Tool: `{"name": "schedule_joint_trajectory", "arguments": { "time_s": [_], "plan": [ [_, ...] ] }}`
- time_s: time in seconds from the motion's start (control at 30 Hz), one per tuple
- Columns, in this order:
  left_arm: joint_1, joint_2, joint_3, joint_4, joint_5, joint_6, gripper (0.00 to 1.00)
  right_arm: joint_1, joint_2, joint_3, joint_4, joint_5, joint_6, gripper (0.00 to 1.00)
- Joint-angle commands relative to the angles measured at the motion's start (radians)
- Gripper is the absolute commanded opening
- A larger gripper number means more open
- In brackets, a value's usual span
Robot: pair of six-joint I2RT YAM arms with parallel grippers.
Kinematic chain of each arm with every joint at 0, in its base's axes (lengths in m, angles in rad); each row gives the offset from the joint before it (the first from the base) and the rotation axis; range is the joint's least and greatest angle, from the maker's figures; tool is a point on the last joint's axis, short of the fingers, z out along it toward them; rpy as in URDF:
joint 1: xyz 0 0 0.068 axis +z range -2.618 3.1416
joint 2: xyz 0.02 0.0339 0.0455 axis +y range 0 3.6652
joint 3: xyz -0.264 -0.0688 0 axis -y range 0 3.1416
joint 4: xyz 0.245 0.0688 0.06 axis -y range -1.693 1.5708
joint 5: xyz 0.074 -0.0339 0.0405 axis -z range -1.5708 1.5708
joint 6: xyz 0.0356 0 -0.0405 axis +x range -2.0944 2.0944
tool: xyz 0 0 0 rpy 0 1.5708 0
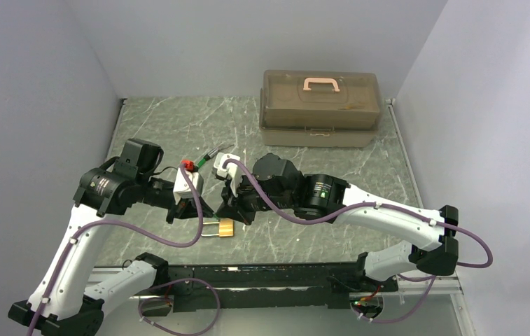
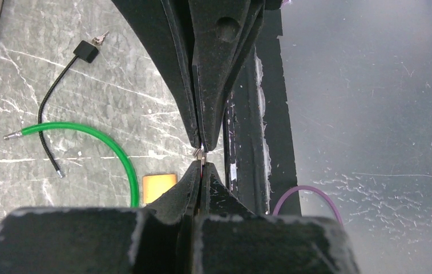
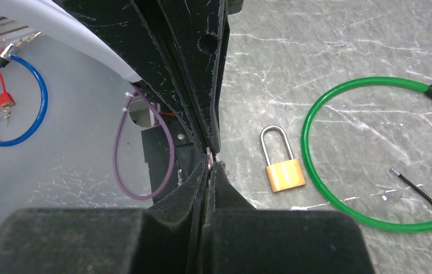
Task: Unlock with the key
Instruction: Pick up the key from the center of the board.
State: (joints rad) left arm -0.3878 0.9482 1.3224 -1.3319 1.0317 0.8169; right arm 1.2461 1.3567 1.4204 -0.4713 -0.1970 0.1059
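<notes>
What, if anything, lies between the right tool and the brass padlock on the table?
Nothing visible. The right tool, shut, has only bare table between its tips and the brass padlock; the green cable loops beyond the lock.

A brownish toolbox (image 1: 320, 105) with a pink handle is sitting right of centre at the top of the overhead view, on the green marbled table (image 1: 171, 126). A green cable (image 3: 373, 80) is looping across the right of the right wrist view. A thin black cord (image 2: 41, 111) is crossing it. A blue cable (image 3: 45, 97) is curling at upper left.
</notes>
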Motion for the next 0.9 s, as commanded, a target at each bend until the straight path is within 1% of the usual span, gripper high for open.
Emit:
{"name": "schedule_joint_trajectory", "arguments": {
  "time_s": [0.0, 0.13, 0.17, 0.23, 0.3, 0.33, 0.4, 0.5, 0.57, 0.67, 0.73, 0.87],
  "plan": [
    [-0.001, -0.007, 0.038, -0.003, 0.035, -0.003, 0.00, -0.002, 0.003, 0.036, -0.002, -0.004, -0.010, 0.00],
    [-0.002, -0.006, 0.033, 0.005, 0.037, -0.009, 0.01, -0.003, -0.006, 0.026, 0.024, -0.024, 0.002, 0.00],
    [-0.001, -0.005, 0.030, 0.013, 0.031, -0.015, 0.10, -0.004, -0.011, 0.020, 0.039, -0.027, 0.008, 0.00],
    [-0.001, -0.007, 0.021, 0.039, 0.008, -0.052, 0.42, -0.003, -0.024, -0.002, 0.059, -0.030, 0.020, 0.00],
    [-0.001, -0.012, 0.008, 0.069, -0.026, -0.079, 0.68, -0.008, -0.040, -0.027, 0.070, -0.020, 0.033, 0.00],
    [-0.002, -0.015, -0.002, 0.086, -0.047, -0.089, 0.76, -0.014, -0.053, -0.044, 0.076, -0.013, 0.045, 0.00],
    [-0.002, -0.015, -0.018, 0.102, -0.099, -0.080, 0.81, -0.030, -0.087, -0.091, 0.088, -0.008, 0.067, 0.00],
    [-0.001, -0.013, -0.067, 0.147, -0.200, -0.084, 0.84, -0.061, -0.155, -0.171, 0.085, -0.007, 0.104, 0.00],
    [-0.002, -0.020, -0.119, 0.178, -0.259, -0.064, 0.98, -0.075, -0.217, -0.227, 0.075, 0.013, 0.126, 0.00],
    [-0.002, -0.041, -0.246, 0.240, -0.334, -0.025, 0.99, -0.080, -0.303, -0.308, 0.072, 0.046, 0.164, 0.00],
    [-0.003, -0.054, -0.329, 0.306, -0.375, -0.032, 0.99, -0.083, -0.356, -0.359, 0.073, 0.080, 0.190, 0.00],
    [-0.015, -0.026, -0.456, 0.374, -0.404, 0.022, 0.99, -0.087, -0.451, -0.444, 0.065, 0.141, 0.231, 0.00]
  ]
}}
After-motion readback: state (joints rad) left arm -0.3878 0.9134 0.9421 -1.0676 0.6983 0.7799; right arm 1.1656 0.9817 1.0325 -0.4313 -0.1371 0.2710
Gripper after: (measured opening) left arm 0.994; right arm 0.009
